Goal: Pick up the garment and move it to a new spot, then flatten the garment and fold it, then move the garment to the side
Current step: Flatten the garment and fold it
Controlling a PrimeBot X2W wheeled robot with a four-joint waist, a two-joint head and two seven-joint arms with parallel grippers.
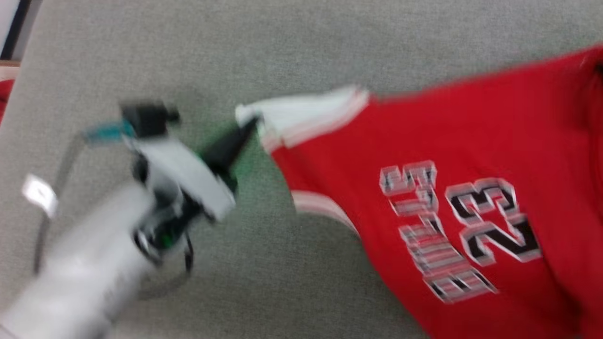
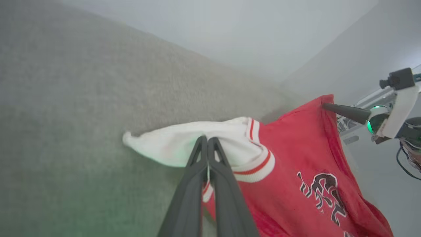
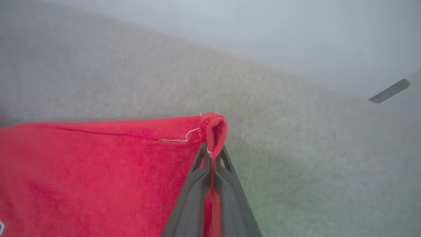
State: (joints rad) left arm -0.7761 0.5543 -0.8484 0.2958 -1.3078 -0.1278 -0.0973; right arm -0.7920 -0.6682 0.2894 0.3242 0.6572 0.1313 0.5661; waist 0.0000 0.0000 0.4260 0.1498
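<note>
The garment (image 1: 471, 141), a red jersey with white sleeve panels and a black "23", is stretched over the grey cushion and runs off the right edge of the head view. My left gripper (image 1: 252, 123) is shut on its white sleeve at centre left. In the left wrist view the fingers (image 2: 208, 140) pinch the white sleeve of the garment (image 2: 296, 148), which hangs lifted. At that view's right, my right gripper (image 2: 325, 106) holds the far red corner. The right wrist view shows the right gripper (image 3: 210, 149) shut on a folded red hem corner of the garment (image 3: 98, 164).
Grey woven upholstery (image 1: 282, 47) spreads under everything. A bit of red cloth (image 1: 4, 96) shows at the far left edge, past the cushion's border. Cables hang from my left forearm (image 1: 70, 282). A small grey bar (image 3: 389, 91) lies far right in the right wrist view.
</note>
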